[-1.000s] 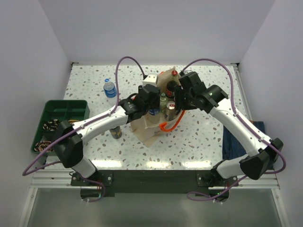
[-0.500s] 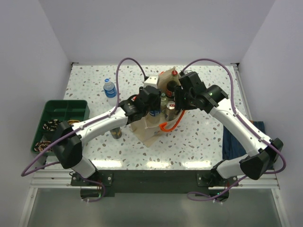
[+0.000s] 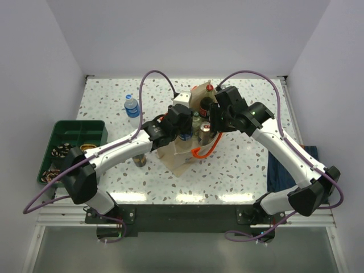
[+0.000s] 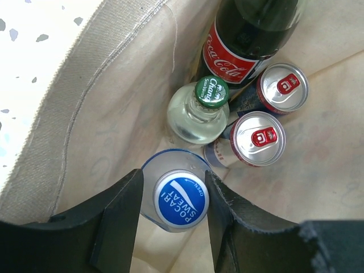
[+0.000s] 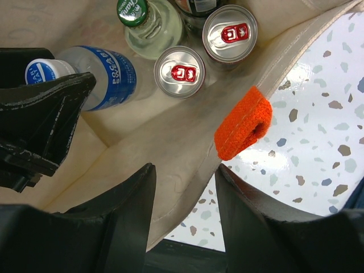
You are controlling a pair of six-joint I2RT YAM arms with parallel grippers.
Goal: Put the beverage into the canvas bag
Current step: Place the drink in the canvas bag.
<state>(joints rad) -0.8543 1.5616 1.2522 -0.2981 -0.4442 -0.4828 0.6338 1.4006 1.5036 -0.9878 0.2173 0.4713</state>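
Holding a blue-capped bottle (image 4: 181, 200) in the bag (image 4: 68, 114), left gripper (image 4: 173, 213) clamped on it; right gripper (image 5: 185, 210) pinches the bag's rim. Releasing early could topple it onto the cans (image 4: 260, 137).

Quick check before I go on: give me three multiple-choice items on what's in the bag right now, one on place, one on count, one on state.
1. Where is the Pocari Sweat bottle?
A. on the green tray
B. inside the canvas bag, between the left pincer's fingers
C. on the table beside the bag

2. How many cans with red tabs stand in the bag?
A. one
B. two
C. four

3. What is the right pincer doing?
A. gripping a can
B. hanging open away from the bag
C. straddling the bag's wall near the orange tab

Answers: 1 B, the left wrist view shows its blue cap between the two fingers over the bag's lining. 2 B, both wrist views show two can tops. 3 C, the right wrist view shows canvas between its fingers.
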